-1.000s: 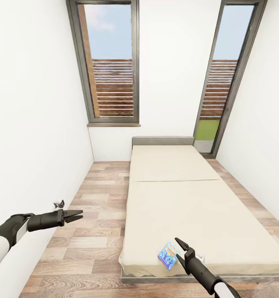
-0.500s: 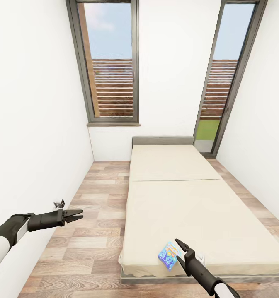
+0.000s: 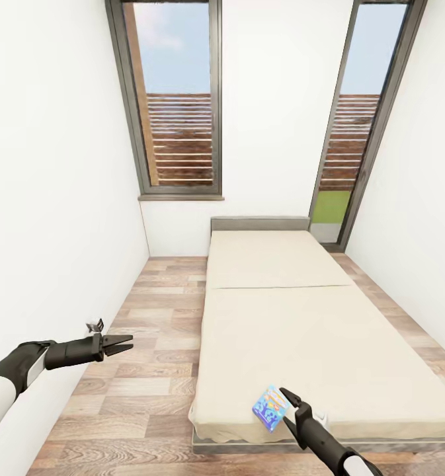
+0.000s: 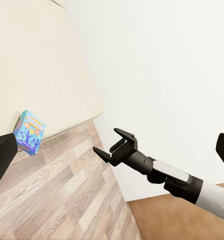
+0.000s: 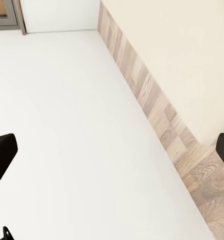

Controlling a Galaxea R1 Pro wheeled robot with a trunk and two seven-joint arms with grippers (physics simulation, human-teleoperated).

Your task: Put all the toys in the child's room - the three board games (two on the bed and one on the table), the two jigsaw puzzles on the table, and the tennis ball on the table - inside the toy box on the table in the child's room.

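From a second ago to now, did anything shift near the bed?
Barely. The right gripper drew back slightly toward the robot, and the small blue board game at the near edge of the bed sits in the same place in the head view. The left gripper hovers over the floor unchanged.

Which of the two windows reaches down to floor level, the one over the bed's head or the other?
The right-hand window, beside the bed; the left window stops at a sill.
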